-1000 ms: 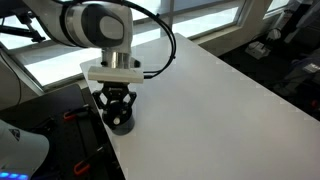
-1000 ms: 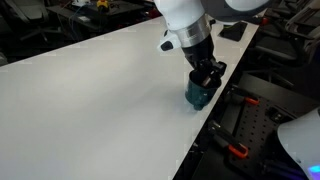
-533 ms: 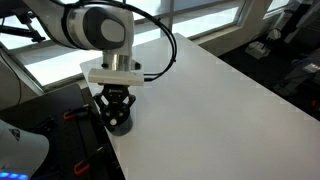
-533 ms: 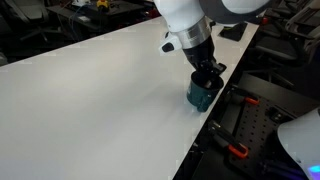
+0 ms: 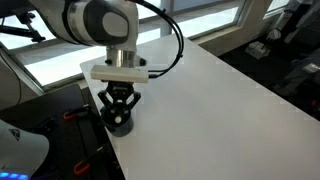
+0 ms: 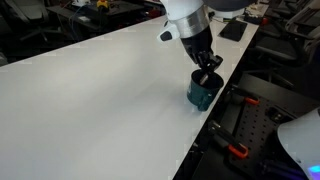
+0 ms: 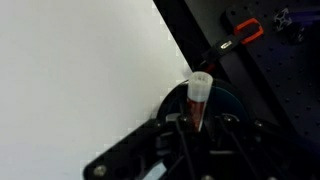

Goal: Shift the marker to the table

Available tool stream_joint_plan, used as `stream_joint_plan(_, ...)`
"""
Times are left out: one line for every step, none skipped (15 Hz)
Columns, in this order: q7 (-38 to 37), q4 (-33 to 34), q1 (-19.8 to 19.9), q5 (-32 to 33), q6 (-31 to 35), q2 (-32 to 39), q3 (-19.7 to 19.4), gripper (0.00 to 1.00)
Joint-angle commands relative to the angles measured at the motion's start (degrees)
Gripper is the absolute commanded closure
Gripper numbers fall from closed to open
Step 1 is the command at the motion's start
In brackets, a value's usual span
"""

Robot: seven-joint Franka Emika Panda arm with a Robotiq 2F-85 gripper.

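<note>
In the wrist view the marker (image 7: 200, 93), whitish at the top with a red-orange body, stands upright between my gripper's (image 7: 198, 126) fingers, its lower end inside the round dark teal cup (image 7: 232, 104). The fingers are closed against it. In both exterior views my gripper (image 5: 121, 106) (image 6: 207, 74) hangs at a tilt over the cup (image 5: 120, 124) (image 6: 201, 96), which stands at the edge of the white table (image 5: 220, 100) (image 6: 90, 100). The marker is too small to make out in the first of those views.
The cup stands right by the table's edge (image 7: 185, 60); beyond it is dark equipment with red-orange clamps (image 7: 243, 36) (image 6: 236, 152). The white tabletop (image 7: 80, 70) stretches wide on the cup's other side. Windows and dark clutter lie behind the table.
My gripper has risen a little over the cup and more of the cup shows beneath it. The cup has stayed in place.
</note>
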State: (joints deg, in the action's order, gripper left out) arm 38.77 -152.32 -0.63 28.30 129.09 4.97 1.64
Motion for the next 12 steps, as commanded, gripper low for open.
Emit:
stream_joint_plan(-2.2,-0.1,0.1,0.4,-2.6,-5.7,-0.3,0.95)
stream_joint_plan(-2.7,-0.1,0.2,0.3,-3.0,-6.8,-0.4,0.95)
stream_joint_plan(-3.5,-0.1,0.4,0.4,-3.5,-8.2,-0.6,0.95)
stream_joint_plan(-4.0,-0.1,0.5,0.5,-3.8,-9.2,-0.7,0.95)
stream_joint_plan(-4.9,-0.3,0.7,0.5,-4.0,-10.5,-0.9,0.95)
stream_joint_plan(-5.5,-0.3,0.9,0.4,-4.1,-11.6,-1.2,0.95)
stream_joint_plan(-5.4,-0.6,1.2,-0.2,-3.8,-13.0,-1.8,0.95)
stream_joint_plan(-7.1,-0.6,1.7,-0.1,-3.1,-14.0,-2.4,0.95)
stream_joint_plan(-8.7,-0.6,2.4,0.1,-1.9,-14.7,-3.2,0.95)
stream_joint_plan(-10.8,-0.5,3.0,0.7,-0.4,-14.8,-4.0,0.95)
stream_joint_plan(-12.3,-0.1,3.7,1.2,1.3,-14.3,-4.8,0.95)
stream_joint_plan(-13.5,0.2,4.4,2.0,3.1,-13.8,-5.5,0.95)
